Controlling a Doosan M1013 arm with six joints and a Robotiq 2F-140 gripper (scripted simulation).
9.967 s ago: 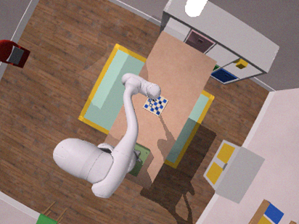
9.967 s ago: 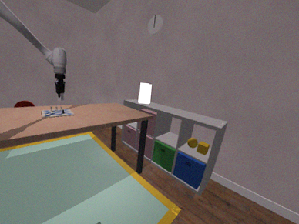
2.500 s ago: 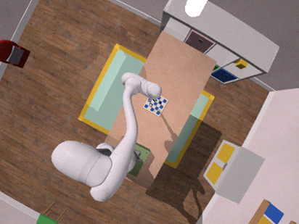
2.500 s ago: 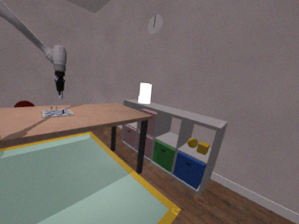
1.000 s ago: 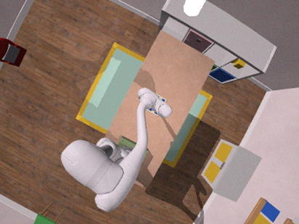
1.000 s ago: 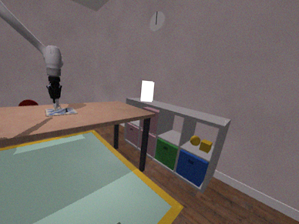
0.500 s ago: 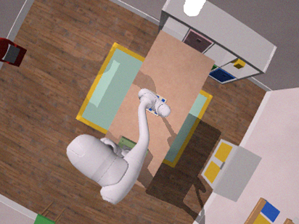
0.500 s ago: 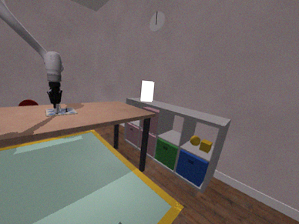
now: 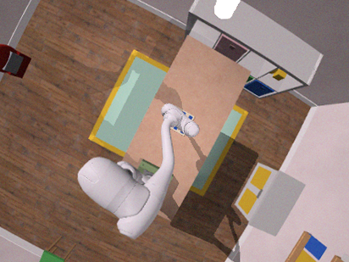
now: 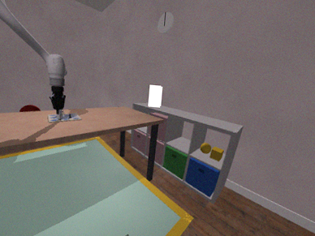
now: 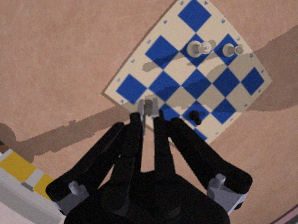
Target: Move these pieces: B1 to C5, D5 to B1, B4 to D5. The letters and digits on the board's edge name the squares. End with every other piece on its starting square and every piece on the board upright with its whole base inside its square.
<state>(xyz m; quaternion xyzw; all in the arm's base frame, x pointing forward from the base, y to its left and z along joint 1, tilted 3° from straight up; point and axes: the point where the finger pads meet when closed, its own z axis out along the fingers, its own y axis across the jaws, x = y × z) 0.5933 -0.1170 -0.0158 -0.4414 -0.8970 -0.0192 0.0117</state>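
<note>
A small blue and cream chessboard (image 11: pixel 174 28) (image 10: pixel 74 117) (image 9: pixel 188 117) lies on the wooden table (image 9: pixel 209 76) (image 10: pixel 103 119). My gripper (image 11: pixel 149 106) (image 10: pixel 59 108) is shut on a light grey piece (image 11: pixel 148 106) and holds it just over the board's near edge, low above it. Two light pieces (image 11: pixel 194 48) (image 11: pixel 229 50) stand on the far side of the board. A dark piece (image 11: pixel 194 117) stands near my right finger. The board's edge letters are too small to read. In the overhead view the arm's wrist hides most of the board.
A white shelf unit (image 10: pixel 207 132) (image 9: pixel 258 36) with coloured bins stands beyond the table's far end. A green rug with a yellow border (image 10: pixel 76 190) (image 9: pixel 129 100) lies under the table. The arm's base (image 9: pixel 115 190) stands at the table's near end.
</note>
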